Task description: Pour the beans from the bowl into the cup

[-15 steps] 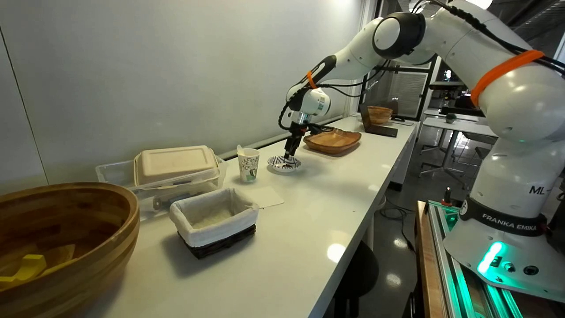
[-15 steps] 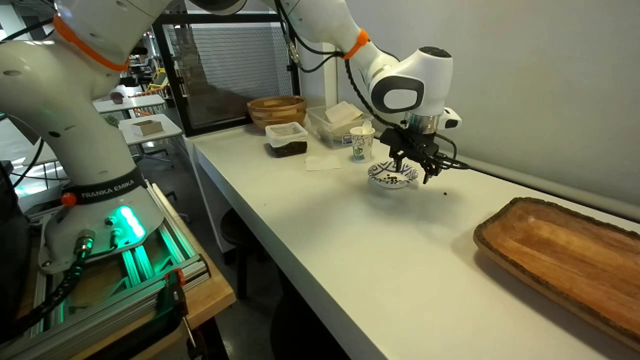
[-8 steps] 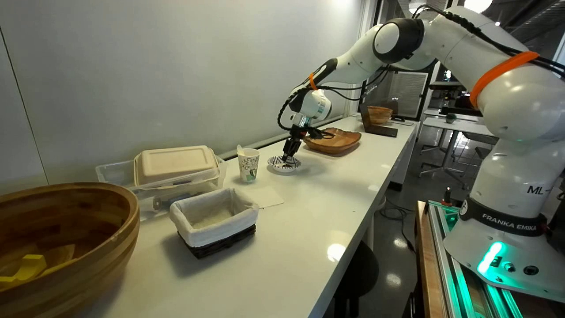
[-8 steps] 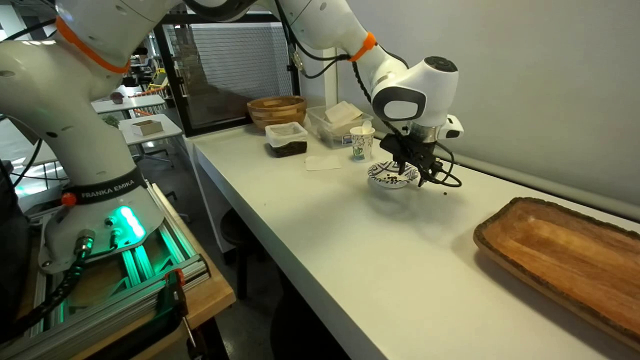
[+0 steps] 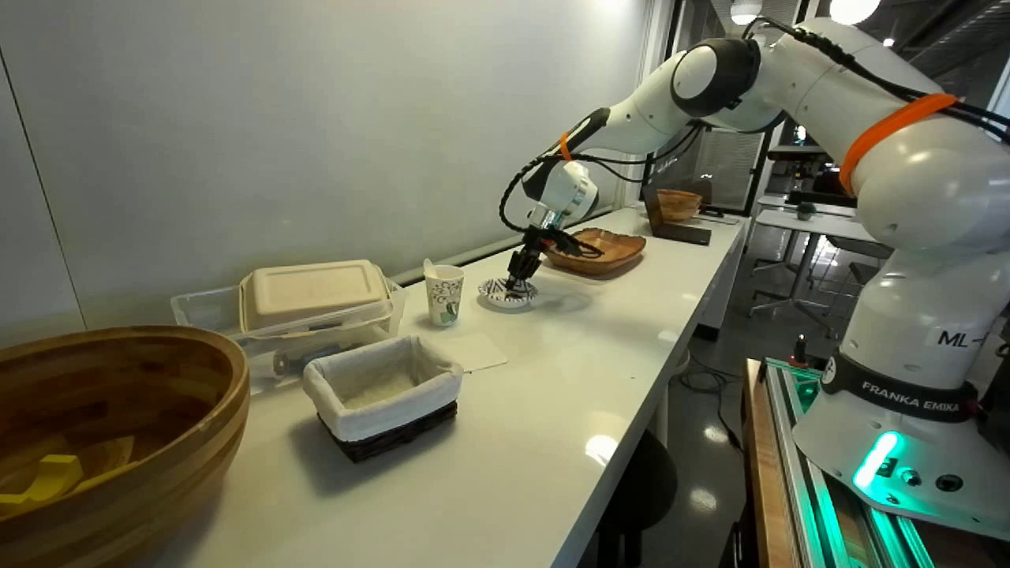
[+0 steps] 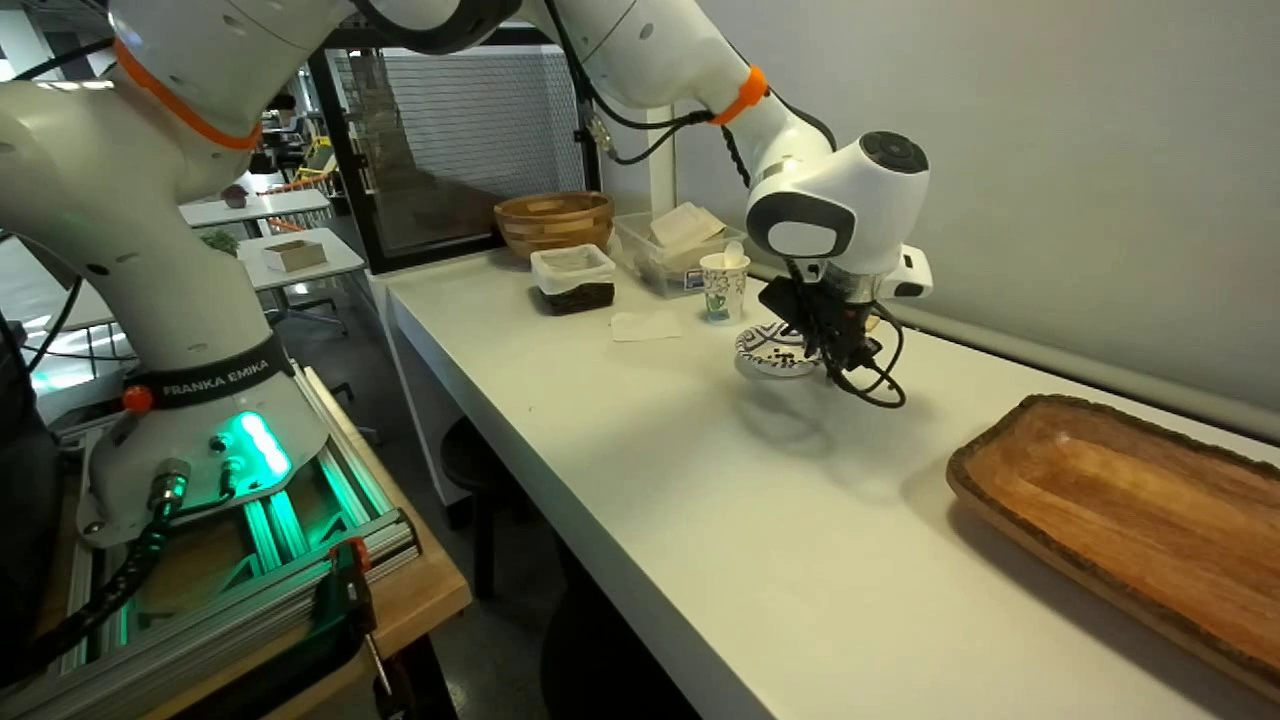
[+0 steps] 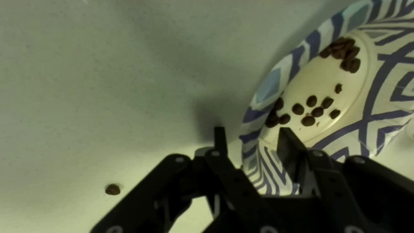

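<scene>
- End effector (image 7: 253, 139): fingers standing apart, one outside and one inside the rim of the patterned paper bowl (image 7: 385, 84); I cannot tell whether either touches.
- Coffee beans (image 7: 311, 101): in that bowl, just ahead of the inner fingertip; a loose bean (image 7: 113, 189) lies on the tabletop (image 6: 650, 480), left of the end effector in the wrist view.
- Paper cup (image 5: 446, 296): upright, beyond the bowl from the end effector.
- Wooden tray (image 6: 1120, 520): across the end effector from the cup.

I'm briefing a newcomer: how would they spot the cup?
Find the long white counter, then the clear bin on it. Between that bin and the shallow patterned bowl stands the cup. Unlike them, it's tall and narrow, with a pale utensil poking above its rim.
</scene>
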Robot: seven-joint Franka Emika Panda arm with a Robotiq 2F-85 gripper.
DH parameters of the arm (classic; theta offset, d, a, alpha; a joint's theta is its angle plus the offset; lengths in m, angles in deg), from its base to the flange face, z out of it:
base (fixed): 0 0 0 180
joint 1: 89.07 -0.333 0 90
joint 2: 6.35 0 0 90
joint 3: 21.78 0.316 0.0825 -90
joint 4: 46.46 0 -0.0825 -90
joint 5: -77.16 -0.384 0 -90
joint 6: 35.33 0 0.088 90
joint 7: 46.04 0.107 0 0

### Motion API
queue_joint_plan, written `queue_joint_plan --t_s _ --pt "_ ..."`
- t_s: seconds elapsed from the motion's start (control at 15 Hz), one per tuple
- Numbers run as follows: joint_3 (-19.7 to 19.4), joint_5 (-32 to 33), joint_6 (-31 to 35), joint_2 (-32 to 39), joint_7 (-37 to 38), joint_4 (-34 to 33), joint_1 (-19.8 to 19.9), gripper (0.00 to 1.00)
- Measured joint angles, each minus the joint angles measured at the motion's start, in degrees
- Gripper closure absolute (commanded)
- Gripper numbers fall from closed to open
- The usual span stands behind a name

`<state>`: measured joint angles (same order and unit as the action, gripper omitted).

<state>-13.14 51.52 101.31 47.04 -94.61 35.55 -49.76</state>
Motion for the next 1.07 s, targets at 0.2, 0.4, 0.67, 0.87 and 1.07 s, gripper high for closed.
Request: queue_joint_plan --t_s 0.2,0.4,0.67,0.87,1.07 --pt "1.4 -1.4 -0.1 0.2 0.0 0.0 1.0 0.7" --pt "2.5 -2.6 -0.9 0.3 0.0 0.0 1.7 0.8" --pt "4.0 -4.8 -2.9 0.3 -0.1 -0.1 2.6 1.0" --pt "4.7 -6.1 -4.5 0.3 -0.3 -0.5 3.1 1.0" --pt "4.7 -7.0 -6.0 0.1 -0.5 -0.7 3.2 0.99"
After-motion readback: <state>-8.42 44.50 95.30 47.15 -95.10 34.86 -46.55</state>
